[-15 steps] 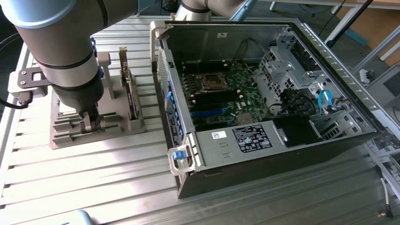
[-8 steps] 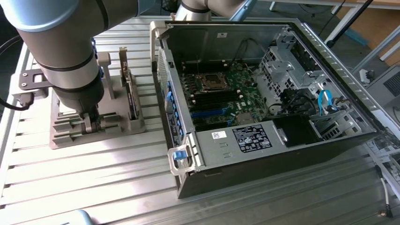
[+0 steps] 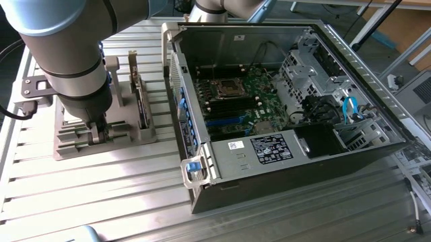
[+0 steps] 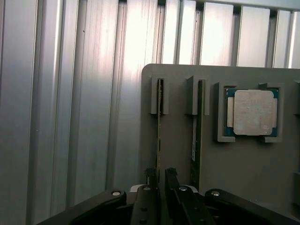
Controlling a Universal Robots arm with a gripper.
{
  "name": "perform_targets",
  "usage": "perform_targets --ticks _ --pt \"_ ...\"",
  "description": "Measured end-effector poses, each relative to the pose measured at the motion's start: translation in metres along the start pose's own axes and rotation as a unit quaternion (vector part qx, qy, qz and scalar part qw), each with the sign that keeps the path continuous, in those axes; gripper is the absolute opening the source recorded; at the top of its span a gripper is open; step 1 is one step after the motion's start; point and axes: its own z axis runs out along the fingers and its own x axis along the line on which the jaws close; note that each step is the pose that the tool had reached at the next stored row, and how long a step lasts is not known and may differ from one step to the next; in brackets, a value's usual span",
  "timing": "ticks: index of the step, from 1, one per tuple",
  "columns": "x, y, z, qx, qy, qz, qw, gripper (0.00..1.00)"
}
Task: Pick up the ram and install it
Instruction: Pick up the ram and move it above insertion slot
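- Two sticks stand on edge in the grey holder (image 4: 243, 178), and the ram (image 4: 159, 117) runs straight into the tool (image 4: 161, 180).
- Jaws part open, one either side of it, nothing clamped by the look of it.
- To do this well: centre up, squeeze both flat faces evenly, and keep off the twin stick (image 4: 198, 122) just beside.

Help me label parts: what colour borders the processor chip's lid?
Teal board edge on the processor chip; clearest in the wrist view.

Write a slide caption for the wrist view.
End effector at the ram, which stands on edge next to a second stick in a gray holder, processor chip alongside.
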Motion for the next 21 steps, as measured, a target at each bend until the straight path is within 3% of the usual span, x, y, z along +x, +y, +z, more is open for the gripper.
perform_targets --ticks 21 --pt "0.0002 -0.0015 0.0019 0.0000 0.0000 0.000 1.0000 0.20"
